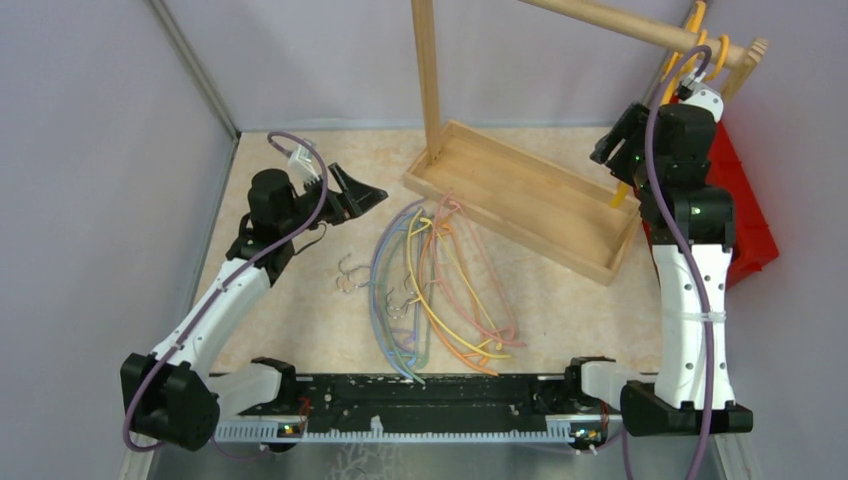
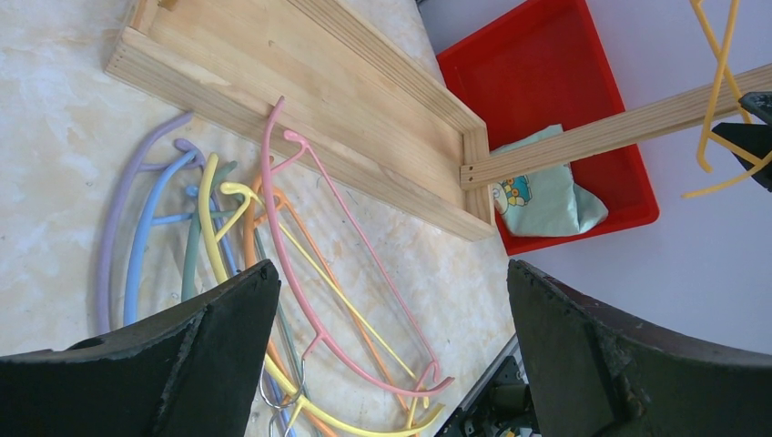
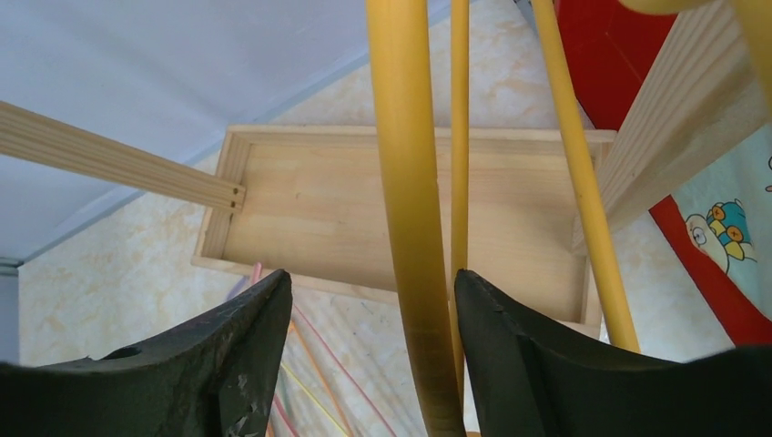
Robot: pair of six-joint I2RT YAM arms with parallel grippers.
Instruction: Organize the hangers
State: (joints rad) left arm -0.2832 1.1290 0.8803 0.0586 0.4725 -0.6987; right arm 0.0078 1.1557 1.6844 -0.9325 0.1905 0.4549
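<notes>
1. While at least two yellow hangers hang from the rack rail (image 1: 620, 22), the other hangers (image 1: 440, 290) are found lying flat in an overlapping pile at the middle of the table (image 1: 290, 320), just in front of the rack's wooden tray (image 1: 520, 190).
2. The pile's long axis is judged to run from the tray toward the arm bases. The metal hooks (image 1: 350, 278) are turned toward the left arm's side.
3. The left gripper (image 2: 391, 264) is seen with its jaws spread wide and nothing held. The pile lies to its right and somewhat nearer the bases. In the left wrist view the pink hanger (image 2: 346, 273) is framed below the gap between the fingers.
4. The right gripper (image 3: 371, 273) is found up at the rail, jaws spread. An arm of a yellow hanger passes between its fingers, close to one of them, but no pinch is evident.
5. The left arm is judged the nearer to the pile. For a pick, its jaws would need to be set across a hanger's wire, not along it.
6. A red bin (image 1: 750, 230) is noted beyond the tray on the right, well apart from the pile.
</notes>
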